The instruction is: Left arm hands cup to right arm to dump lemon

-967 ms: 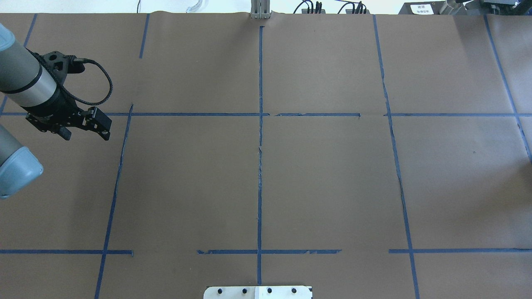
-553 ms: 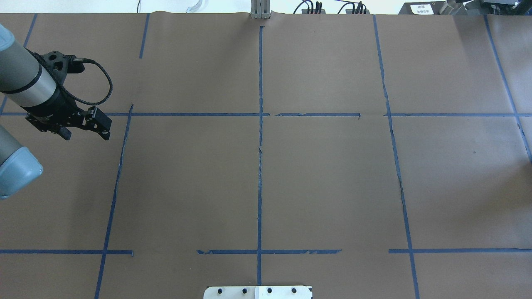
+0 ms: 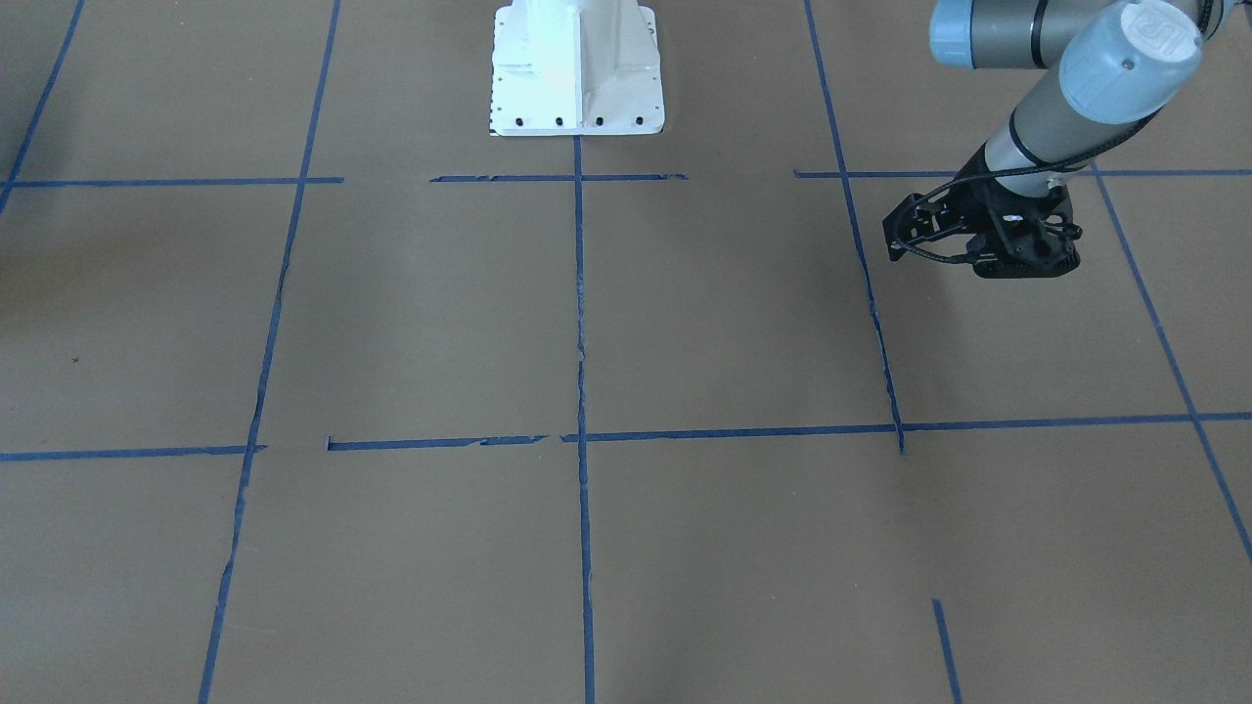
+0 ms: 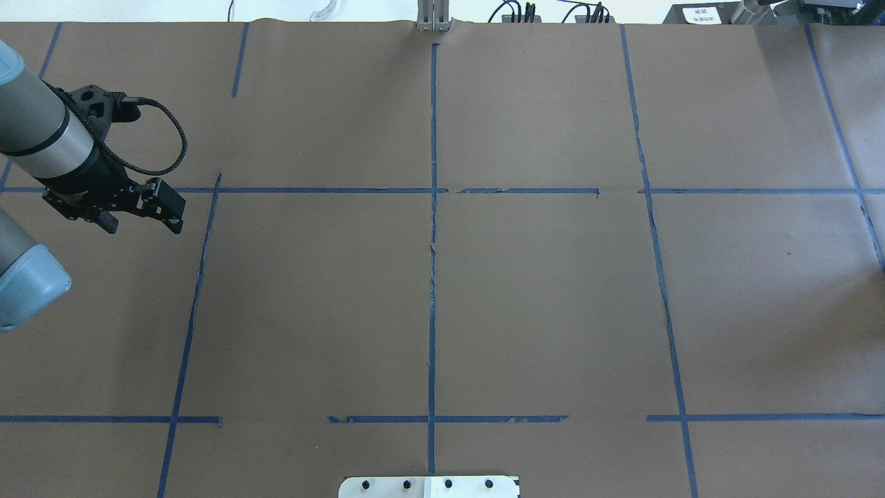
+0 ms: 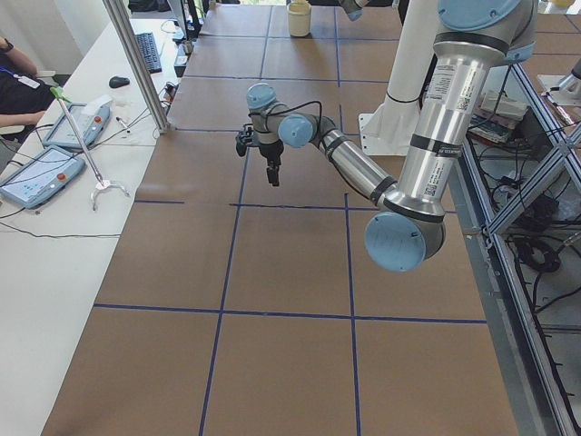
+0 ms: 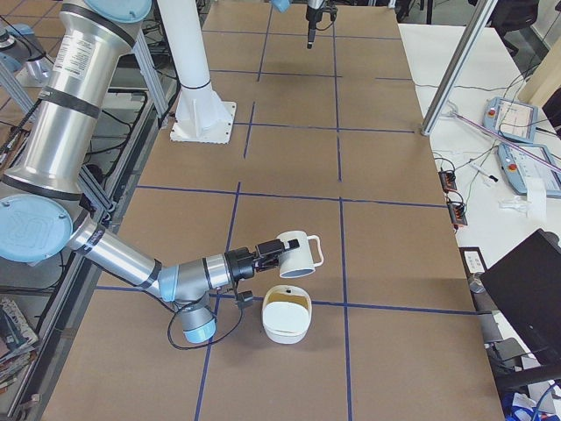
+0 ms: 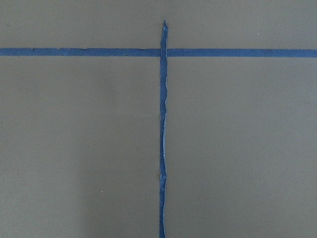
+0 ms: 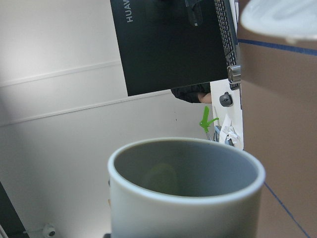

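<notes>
The white cup (image 6: 294,253) hangs tilted at the tip of the near right arm's gripper (image 6: 268,254), its mouth turned down toward a white bowl (image 6: 287,314). I cannot tell whether that gripper is open or shut. In the right wrist view the cup (image 8: 185,198) fills the lower frame, with a faint yellow-green patch (image 8: 161,181) on its grey inside that may be lemon. No clear lemon slice shows. My left gripper (image 4: 166,207) hangs empty over the left of the table, fingers apart, and it also shows in the front view (image 3: 1017,262).
Brown paper with blue tape lines (image 4: 433,277) covers the table. The robot's white base (image 3: 575,68) stands at the near edge. A side desk with tablets (image 5: 41,173) and a metal post (image 5: 136,64) runs along the far edge. The bowl's rim (image 8: 285,20) shows close to the cup.
</notes>
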{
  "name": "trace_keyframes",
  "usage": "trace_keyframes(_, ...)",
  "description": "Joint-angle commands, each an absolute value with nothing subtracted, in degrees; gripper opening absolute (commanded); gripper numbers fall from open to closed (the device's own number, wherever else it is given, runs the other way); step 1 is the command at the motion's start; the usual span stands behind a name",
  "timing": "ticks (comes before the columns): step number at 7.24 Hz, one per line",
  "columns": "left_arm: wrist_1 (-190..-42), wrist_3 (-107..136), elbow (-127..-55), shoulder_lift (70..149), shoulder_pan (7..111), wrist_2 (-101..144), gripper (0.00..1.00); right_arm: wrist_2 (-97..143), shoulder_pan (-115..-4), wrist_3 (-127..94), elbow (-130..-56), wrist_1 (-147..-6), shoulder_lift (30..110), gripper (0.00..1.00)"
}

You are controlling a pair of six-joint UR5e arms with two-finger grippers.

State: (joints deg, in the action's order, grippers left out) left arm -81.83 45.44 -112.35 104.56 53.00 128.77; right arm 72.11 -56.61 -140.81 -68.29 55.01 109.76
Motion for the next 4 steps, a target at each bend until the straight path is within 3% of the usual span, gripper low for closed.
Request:
trace_keyframes(1, -81.83, 45.53, -112.41, 104.59, 53.00, 128.76, 1.00, 70.31, -57.92, -150.09, -68.29, 55.19, 109.51, 0.04)
trace_keyframes(4, -81.83, 45.44, -112.76, 104.42, 53.09, 128.76, 1.00, 68.56, -57.92, -151.70, -64.43, 62.75, 107.76, 0.07)
